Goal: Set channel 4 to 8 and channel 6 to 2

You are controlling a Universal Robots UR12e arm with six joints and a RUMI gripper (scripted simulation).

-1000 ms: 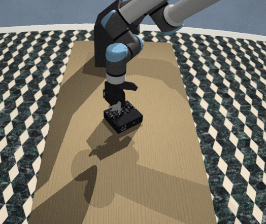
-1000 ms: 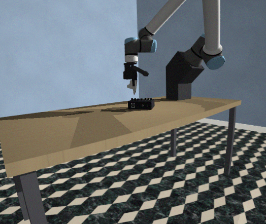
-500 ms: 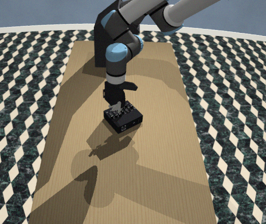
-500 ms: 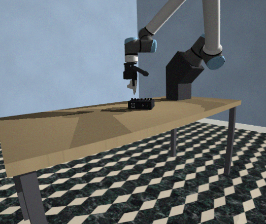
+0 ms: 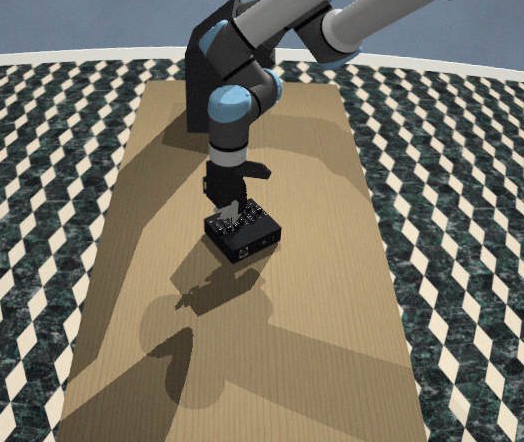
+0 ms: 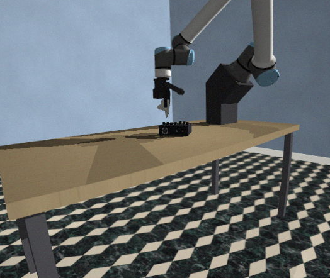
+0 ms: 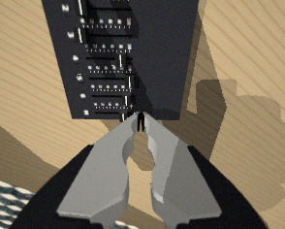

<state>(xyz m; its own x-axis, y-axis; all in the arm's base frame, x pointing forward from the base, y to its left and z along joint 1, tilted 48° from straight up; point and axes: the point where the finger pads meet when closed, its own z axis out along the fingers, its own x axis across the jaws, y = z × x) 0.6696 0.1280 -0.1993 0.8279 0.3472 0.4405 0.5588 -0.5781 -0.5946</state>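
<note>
In your wrist view the lighting desk [image 7: 160, 58] is cut off by the top edge, so you see only its nearer fader rows, their numerals too blurred to read. From the top view, the gripper [image 5: 231, 212] hides part of the desk's [image 5: 259, 230] faders.
</note>
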